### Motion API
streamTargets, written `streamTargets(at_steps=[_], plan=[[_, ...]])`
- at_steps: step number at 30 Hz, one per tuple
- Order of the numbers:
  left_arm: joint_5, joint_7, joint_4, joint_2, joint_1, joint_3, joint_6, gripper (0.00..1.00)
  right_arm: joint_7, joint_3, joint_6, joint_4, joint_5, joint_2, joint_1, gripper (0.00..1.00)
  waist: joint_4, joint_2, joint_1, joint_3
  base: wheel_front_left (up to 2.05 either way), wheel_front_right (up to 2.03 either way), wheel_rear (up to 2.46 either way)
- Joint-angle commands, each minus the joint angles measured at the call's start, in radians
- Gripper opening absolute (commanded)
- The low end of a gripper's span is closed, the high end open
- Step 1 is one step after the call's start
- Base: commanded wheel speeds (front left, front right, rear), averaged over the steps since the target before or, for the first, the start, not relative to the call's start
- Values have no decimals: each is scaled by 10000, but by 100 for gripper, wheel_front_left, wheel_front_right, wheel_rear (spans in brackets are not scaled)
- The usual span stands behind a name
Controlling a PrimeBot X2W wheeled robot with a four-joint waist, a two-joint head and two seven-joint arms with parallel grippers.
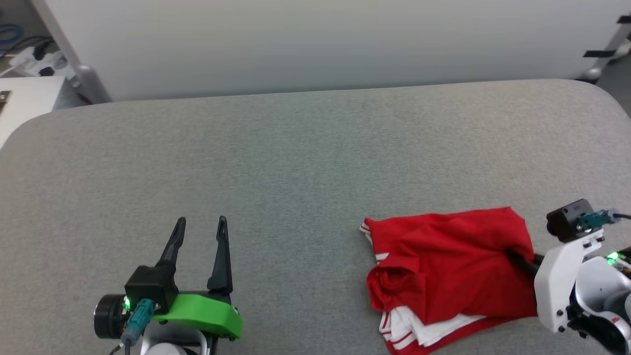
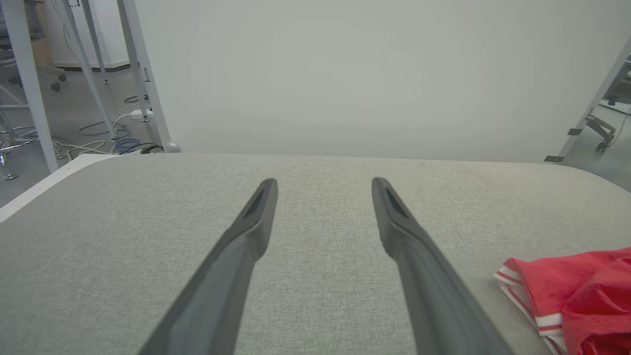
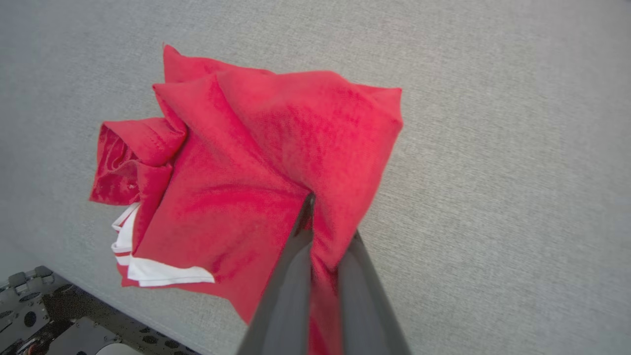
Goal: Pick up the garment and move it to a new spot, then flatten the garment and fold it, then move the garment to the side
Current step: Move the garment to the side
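The garment point(image 1: 443, 266) lies bunched toward 4 o'clock on the desk point(image 1: 296, 148), its right edge pinched in the right gripper point(image 1: 515, 255) reaching in from 3 o'clock, while the left gripper point(image 1: 202, 219) stands wide, empty and well apart at its 9 o'clock.

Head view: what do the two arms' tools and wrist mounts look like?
Left tool: two long, tapering black fingers on a black block, bright green curved mount, round black camera with teal plug and a green light. Right tool: same dark fingers; white mount, boxy black camera, teal plug, green light.
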Motion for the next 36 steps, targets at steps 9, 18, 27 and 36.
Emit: streamTargets(at_steps=[9,18,27,36], plan=[[652,184,-564,237,-1443,-209,-319,100,-202,-246,-15,909,-176,-702,-1706,0,-2381,-1,0,1891,0,0,0],[1208,708,-1127,357,-2868,-629,-648,100,-845,-447,-15,2741,-707,-1404,-3553,0,-2780,-1,0,3355,0,0,0],[1608,956,-1338,303,-4138,-909,-926,100,-2061,-1487,-15,4999,-1854,-1964,-5265,0,-2586,-1,0,4827,0,0,0],[1792,977,-1342,224,-5013,-1084,-1172,100,-3501,-2733,-15,6799,-2963,-1322,-6256,0,-2183,-1,0,5810,0,0,0]])
